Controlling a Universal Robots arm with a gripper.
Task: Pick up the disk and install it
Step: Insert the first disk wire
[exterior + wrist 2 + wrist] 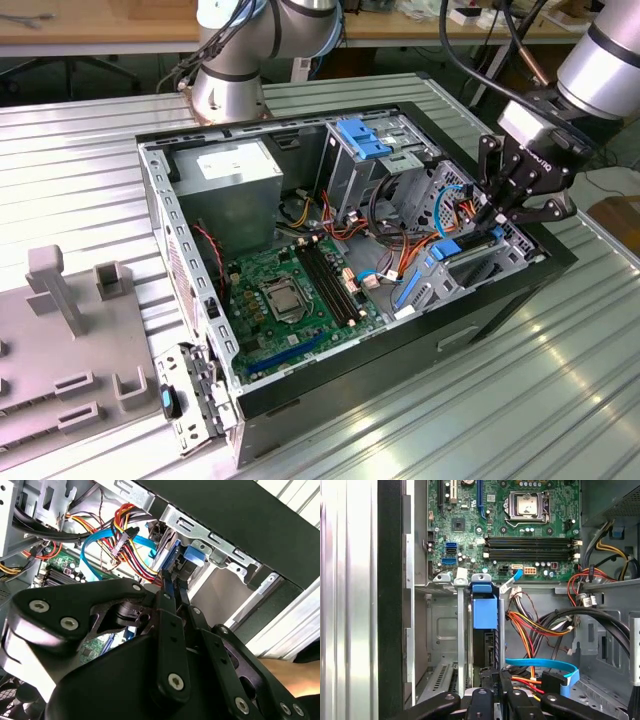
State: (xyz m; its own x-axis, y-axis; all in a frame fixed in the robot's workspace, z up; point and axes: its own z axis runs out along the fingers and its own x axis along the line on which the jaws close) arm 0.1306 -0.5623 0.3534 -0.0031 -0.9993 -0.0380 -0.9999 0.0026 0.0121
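Open computer case (340, 375) lies on its side on the ribbed metal tabletop (520, 400). The claw (497, 215) hangs over the case corner at the exterior view's right, above the metal drive cage (432, 290). The disk (455, 247) stands on edge inside that cage, its bright blue frame showing between the cage walls. In the first wrist view the disk (485, 612) is seen edge-on as a thin upright slab with the blue tab at its far end. The claw (495, 680) sits at its near end, one finger on each flat face. In the second wrist view the claw (170, 592) narrows onto the same thin edge, and the blue frame (192, 557) sits just past the tips. Reading: claw pressed together, pinching the disk by its near end. Key relation: the disk's long axis runs straight away from the claw, along the cage slot and toward the green circuit board (520, 530). The slot and the claw's reach look to be in one line. The disk seems partly or mostly in the slot; I cannot tell if it is fully seated. A bundle of red, yellow and orange cables (535, 625) and a flat blue cable (545, 665) lie just beside the cage, apart from the disk. The grey power box (235, 170) and the lighter blue bracket (362, 138) sit well apart, across the case.
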